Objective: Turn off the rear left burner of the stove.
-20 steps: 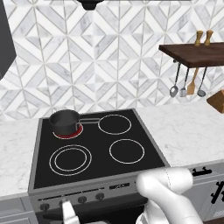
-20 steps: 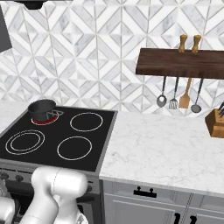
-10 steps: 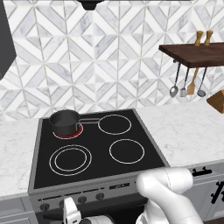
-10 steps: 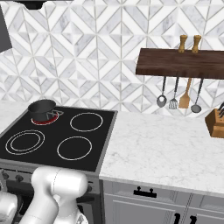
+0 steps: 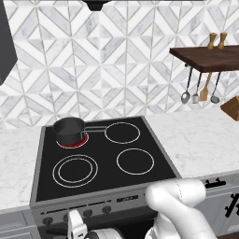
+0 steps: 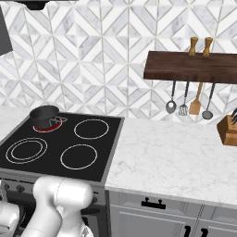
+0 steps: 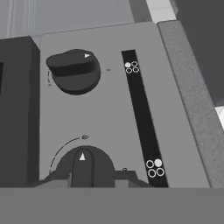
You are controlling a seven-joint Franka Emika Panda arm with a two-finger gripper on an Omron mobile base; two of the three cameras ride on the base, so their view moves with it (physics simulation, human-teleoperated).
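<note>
Stove (image 5: 105, 158) sits up beyond the claw (image 5: 75, 227) in the left base view, rear left burner (image 5: 72, 140) glowing red under a dark saucepan (image 5: 68, 130). Right base view: same burner (image 6: 47, 126) far back-left. Hand view: claw tips narrowly flank a knob (image 7: 83, 165); grip unclear.

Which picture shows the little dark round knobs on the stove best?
The hand view: two dark round knobs fill it close up, each with a white pointer mark, on the grey front panel. The left base view shows them as tiny dots in a row below the black glass cooktop. The right base view catches a couple at its left edge.
</note>
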